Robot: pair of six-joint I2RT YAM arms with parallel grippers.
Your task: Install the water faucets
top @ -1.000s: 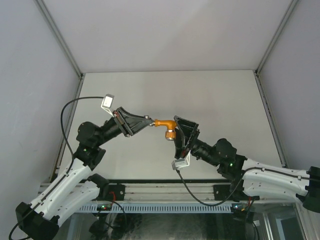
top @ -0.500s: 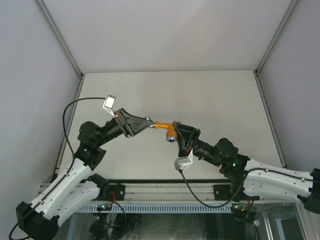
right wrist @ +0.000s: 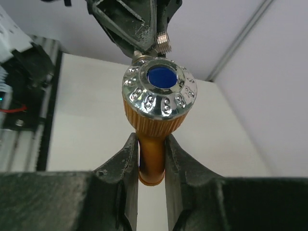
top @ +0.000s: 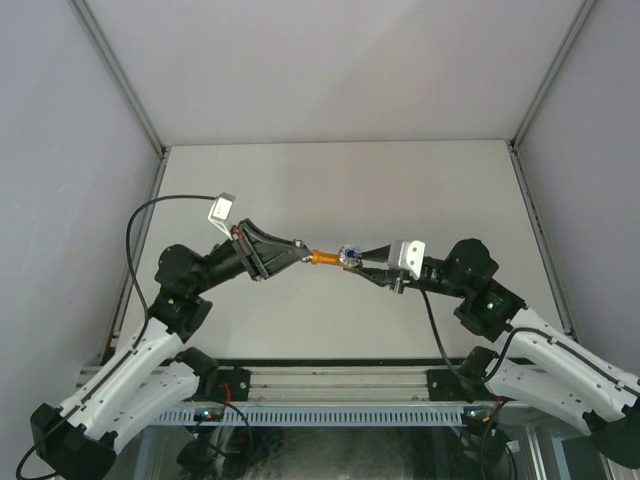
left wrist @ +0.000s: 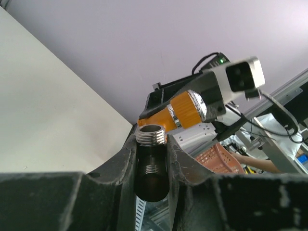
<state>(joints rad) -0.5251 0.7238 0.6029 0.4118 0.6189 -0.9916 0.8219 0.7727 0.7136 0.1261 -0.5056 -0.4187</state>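
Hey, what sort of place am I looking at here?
Probably a robot test booth in a lab: a white table boxed in by grey panels, and two arms bolted to a metal rail.

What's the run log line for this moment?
left gripper: shut on threaded fitting | right gripper: shut on orange tap | tap joined to one end of fitting, midair | fitting mouth empty
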